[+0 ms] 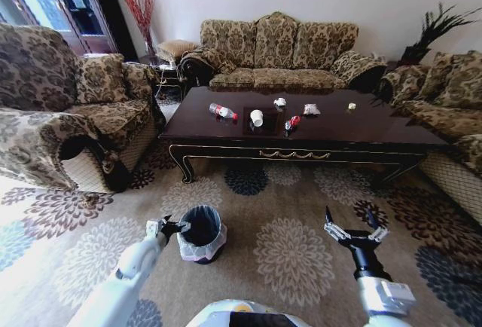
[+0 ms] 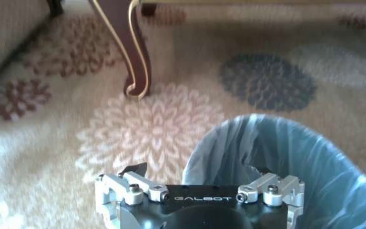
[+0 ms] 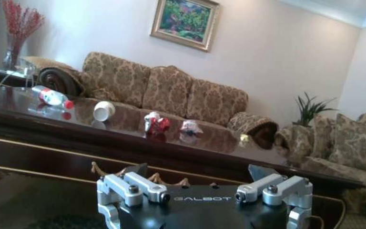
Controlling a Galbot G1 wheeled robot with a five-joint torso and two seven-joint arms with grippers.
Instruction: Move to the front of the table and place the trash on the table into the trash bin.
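In the head view, the tabletop (image 1: 376,127) spans the middle of the frame, dark and glossy, with a sofa (image 1: 275,52) behind it. On it lie a plastic bottle (image 1: 223,111) at left of centre, a white paper cup (image 1: 257,117) beside it, a red-white wrapper (image 1: 291,123) just right of the cup, and crumpled paper wads (image 1: 280,102) further back. The trash bin (image 1: 202,233) stands on the patterned carpet (image 1: 294,255) in the lower centre-left. The left hand (image 1: 169,227) sits at the bin's left rim, fingers spread. The right hand (image 1: 355,228) hovers at lower right over the carpet, fingers apart and holding nothing.

In the left wrist view, the left hand (image 2: 199,172) shows at the bottom edge, its fingers open, one side over the bin (image 2: 297,157) and its liner at lower right. A curved table leg (image 2: 135,52) rises at upper left.

In the right wrist view, the right hand (image 3: 199,172) sits at the bottom, fingers wide. The bottle (image 3: 53,97), cup (image 3: 103,110) and wrapper (image 3: 156,122) lie on the tabletop (image 3: 75,126) across the middle left.
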